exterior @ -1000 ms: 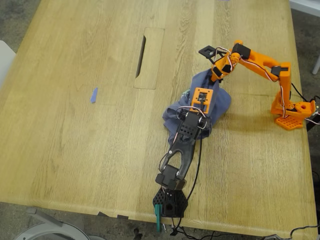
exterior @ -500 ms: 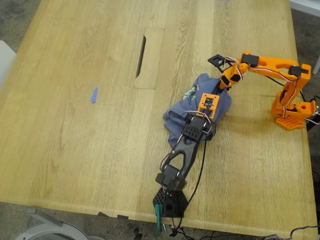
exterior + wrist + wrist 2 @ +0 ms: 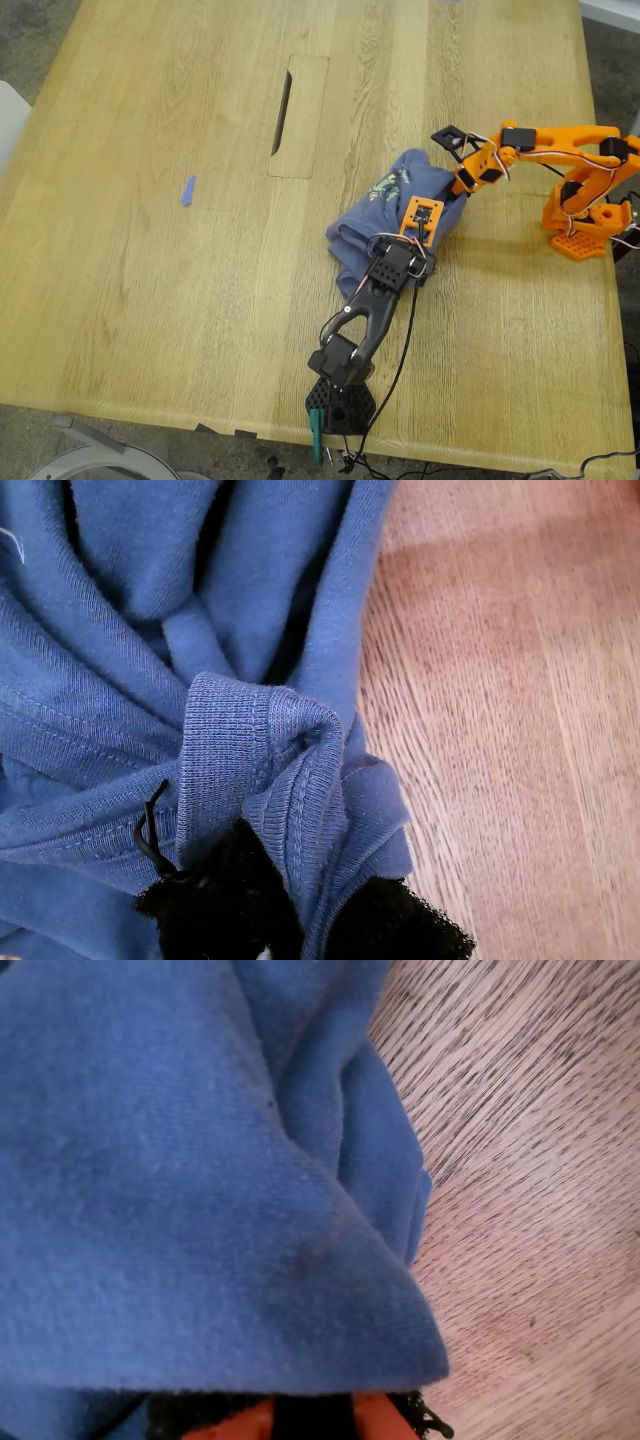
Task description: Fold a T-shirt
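The slate-blue, short-sleeved cotton T-shirt point(image 3: 372, 225) lies crumpled in a heap on the pale wooden table point(image 3: 150, 300), towards the exterior view's right and between the two arms. A patch of its green-and-yellow chest print point(image 3: 383, 187) faces up near the far edge of the heap. The cloth is bunched in thick folds rather than spread flat.

The black arm reaches up from its base at the near table edge, and my first gripper point(image 3: 415, 232) rests on the heap's side nearer the exterior view's right, under an orange camera mount. In the first wrist view the black jaws of my first gripper point(image 3: 285, 900) are pressed together on a ribbed, stitched fold of the T-shirt point(image 3: 250, 630), which stands up out of them in a tight pinch. More folds lie beyond that fold, and bare wood shows just beside the cloth.

The orange arm stretches in from its base by the table edge at the exterior view's right. My second gripper point(image 3: 462, 188) touches the far corner of the heap on that same side, with a black mount above it. In the second wrist view a broad flap of the T-shirt point(image 3: 180, 1180) drapes over my second gripper point(image 3: 310, 1415), hiding all but slivers of orange and black. I cannot tell whether its jaws are spread or clamped.

A small blue tape scrap point(image 3: 187, 190) lies on the wood well apart from the T-shirt, towards the exterior view's left. A long rectangular cable hatch point(image 3: 297, 115) sits in the table beyond the heap.
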Robot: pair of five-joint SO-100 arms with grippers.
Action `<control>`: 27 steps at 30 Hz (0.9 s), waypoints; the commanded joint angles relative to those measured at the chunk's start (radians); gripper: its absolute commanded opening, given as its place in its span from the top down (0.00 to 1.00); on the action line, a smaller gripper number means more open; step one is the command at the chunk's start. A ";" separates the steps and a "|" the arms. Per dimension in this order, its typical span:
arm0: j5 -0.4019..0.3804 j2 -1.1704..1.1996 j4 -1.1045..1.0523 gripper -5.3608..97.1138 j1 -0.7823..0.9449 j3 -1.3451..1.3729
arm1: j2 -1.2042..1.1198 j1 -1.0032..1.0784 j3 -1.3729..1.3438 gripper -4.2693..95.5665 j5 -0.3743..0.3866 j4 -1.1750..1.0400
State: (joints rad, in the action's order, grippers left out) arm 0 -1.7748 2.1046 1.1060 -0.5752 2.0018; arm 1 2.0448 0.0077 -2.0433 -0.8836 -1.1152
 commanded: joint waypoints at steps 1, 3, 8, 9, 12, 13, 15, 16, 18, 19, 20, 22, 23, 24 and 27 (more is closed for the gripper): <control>-0.009 0.130 -0.012 0.95 -0.005 0.015 | 0.077 -0.018 -0.032 0.96 0.006 -0.009; -0.011 0.163 -0.012 0.95 -0.003 0.044 | 0.117 -0.021 -0.072 0.96 0.006 -0.023; -0.012 0.230 -0.017 0.95 -0.003 0.118 | 0.215 -0.032 -0.186 0.96 0.005 -0.034; -0.012 0.241 -0.021 0.95 -0.003 0.129 | 0.236 -0.040 -0.212 0.96 0.006 -0.028; -0.012 0.267 -0.038 0.95 -0.006 0.166 | 0.287 -0.064 -0.284 0.96 0.006 0.006; -0.012 0.273 -0.049 0.95 -0.009 0.181 | 0.296 -0.071 -0.304 0.96 0.005 0.020; -0.012 0.281 -0.069 0.95 -0.012 0.207 | 0.311 -0.083 -0.341 0.96 0.002 0.060; -0.012 0.281 -0.078 0.95 -0.014 0.218 | 0.319 -0.087 -0.360 0.96 0.002 0.080; -0.014 0.282 -0.094 0.95 -0.018 0.241 | 0.339 -0.097 -0.403 0.96 -0.006 0.120; -0.015 0.285 -0.100 0.95 -0.020 0.252 | 0.351 -0.103 -0.425 0.96 -0.009 0.137; -0.015 0.288 -0.103 0.95 -0.025 0.264 | 0.367 -0.106 -0.451 0.96 -0.011 0.160; -0.015 0.304 -0.137 0.95 -0.041 0.301 | 0.400 -0.117 -0.495 0.96 -0.020 0.187; -0.014 0.311 -0.149 0.95 -0.052 0.321 | 0.417 -0.124 -0.511 0.96 -0.021 0.193; -0.012 0.319 -0.153 0.95 -0.064 0.336 | 0.434 -0.130 -0.529 0.96 -0.021 0.202; -0.006 0.341 -0.169 0.95 -0.086 0.385 | 0.482 -0.133 -0.580 0.96 -0.034 0.229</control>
State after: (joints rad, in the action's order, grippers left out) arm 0 -1.7810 2.3777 0.9465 -0.6412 2.3777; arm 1 2.4881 -0.1166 -2.6078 -0.9020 -0.9020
